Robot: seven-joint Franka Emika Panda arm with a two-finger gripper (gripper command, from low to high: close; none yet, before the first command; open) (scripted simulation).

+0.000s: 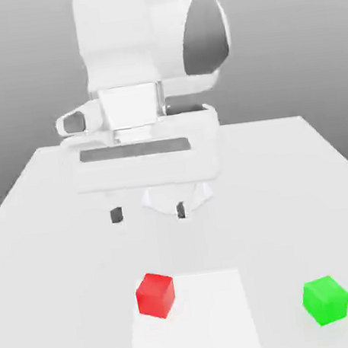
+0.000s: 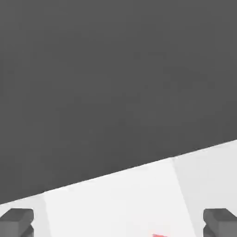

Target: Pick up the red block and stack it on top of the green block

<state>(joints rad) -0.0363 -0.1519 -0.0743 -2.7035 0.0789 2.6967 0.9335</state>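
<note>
- And here's the gripper [image 1: 149, 212], jaws spread wide, as open as you could ask for, a broad gap between the two fingers!
- Nothing in its grasp: just empty air between the dark fingertips [image 1: 116, 215], and they're touching neither cube.
- The hand view backs it up, one finger at each side, well apart, no block pinched between them.
- Up to the arm [image 1: 145, 42], coming down from the top of the exterior view, with the wide white hand [image 1: 145, 165] close to level beneath it and the fingers pointing down.
- The whole hand hangs raised over the table [image 1: 274, 211], its fingers clear of the surface.
- In the hand view the table's edge cuts across at a slant, dark beyond it, and a mere sliver of red peeps in at the border.
- Now the red block [image 1: 156, 295]! It sits on the white patch [image 1: 203, 327], at the far corner on the exterior view's left, turned at an angle.
- In the exterior view it shows nearer the camera than the fingers, below them in the picture, apart from both.
- And over on the exterior view's right, the green block [image 1: 326, 300], off the patch, resting on the table, angled too, its top bare, well apart from the red one!
</note>
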